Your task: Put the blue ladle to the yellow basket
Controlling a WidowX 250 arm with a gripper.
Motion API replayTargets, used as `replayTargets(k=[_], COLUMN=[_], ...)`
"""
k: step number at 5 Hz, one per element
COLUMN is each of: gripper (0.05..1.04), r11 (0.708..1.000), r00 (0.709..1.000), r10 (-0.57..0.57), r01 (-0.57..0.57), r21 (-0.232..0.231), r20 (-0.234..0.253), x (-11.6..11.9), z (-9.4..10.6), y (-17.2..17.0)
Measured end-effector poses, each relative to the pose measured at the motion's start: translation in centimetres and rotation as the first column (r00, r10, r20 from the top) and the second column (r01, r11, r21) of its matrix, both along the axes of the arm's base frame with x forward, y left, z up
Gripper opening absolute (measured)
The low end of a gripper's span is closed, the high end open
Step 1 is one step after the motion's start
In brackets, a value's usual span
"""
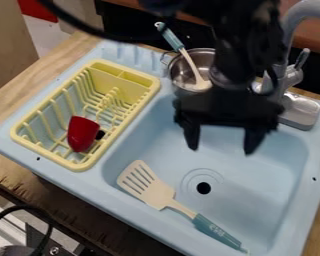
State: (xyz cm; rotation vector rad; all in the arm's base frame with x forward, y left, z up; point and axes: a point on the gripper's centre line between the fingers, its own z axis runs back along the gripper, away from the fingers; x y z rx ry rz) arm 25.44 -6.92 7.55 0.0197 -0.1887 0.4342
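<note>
We have the gripper [221, 150] at 2-3 o'clock in the frame, over the sink [256, 185], fingers spread, nothing between them. Likely our blue ladle [171, 38]: blue-handled, leaning in the metal pot [185, 89] at 12-1 o'clock, handle toward 11. We see a second blue-handled tool, a slotted turner [149, 186], in the sink at 6, handle toward 4-5. Yellow basket [88, 167] sits at 9-10, red cup [82, 134] inside, toward its 7 o'clock end.

The pot [182, 85] looks like shiny metal, the faucet matte grey plastic, the basket [22, 141] smooth plastic, the cup [81, 134] glossy plastic, the sink [256, 175] smooth, and the counter [4, 165] grained wood.
</note>
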Motion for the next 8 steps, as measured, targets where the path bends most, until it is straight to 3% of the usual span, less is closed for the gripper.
replayTargets(k=[1,3,4,6,7,8], gripper=[0.999,0.999,0.999,0.999,0.999,0.999], r11=[0.996,0.982,0.961,0.904,0.888,0.862], r00=[0.996,0.983,0.960,0.896,0.880,0.848], r10=[0.085,0.186,0.275,0.427,0.459,0.503], r01=[-0.085,-0.186,-0.273,-0.424,-0.460,-0.507], r21=[0.016,-0.028,-0.045,-0.051,-0.024,-0.022], r20=[-0.006,0.000,0.057,0.126,0.121,0.166], x=[1.3,3.6,5.4,8.2,9.3,10.0], z=[1.1,3.3,3.1,3.0,2.2,1.7], y=[2.6,5.6,6.1,6.7,6.6,6.9])
